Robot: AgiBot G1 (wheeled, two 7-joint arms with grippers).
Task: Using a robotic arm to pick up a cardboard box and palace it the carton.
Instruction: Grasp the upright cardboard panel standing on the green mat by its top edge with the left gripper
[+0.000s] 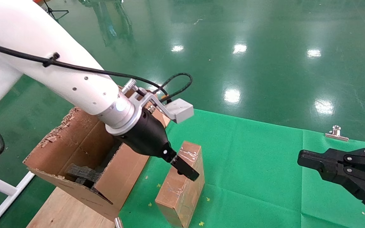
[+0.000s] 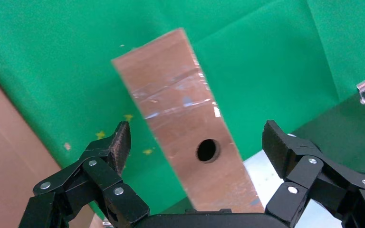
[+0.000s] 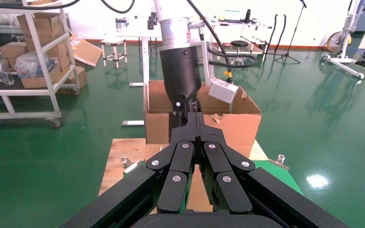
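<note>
The cardboard box (image 1: 182, 190) stands on edge on the green cloth, taped, its narrow face with the round hole (image 2: 208, 150) towards my left wrist. My left gripper (image 1: 187, 169) on the white robotic arm (image 1: 74, 79) is open and is still above the box. In the left wrist view (image 2: 197, 140) both pads stand apart from the box (image 2: 180, 109). The carton (image 1: 84, 152) with ragged flaps and dark foam inside stands just left of the box, and also shows in the right wrist view (image 3: 237, 126). My right gripper (image 1: 301, 158) is shut and empty at the right, also in its own view (image 3: 196, 116).
The green cloth (image 1: 258, 164) covers the table. The carton rests on a wooden board (image 1: 65, 205). A metal clip (image 1: 336, 133) holds the cloth at the far right edge. Shelving with boxes (image 3: 33, 52) stands farther off on the floor.
</note>
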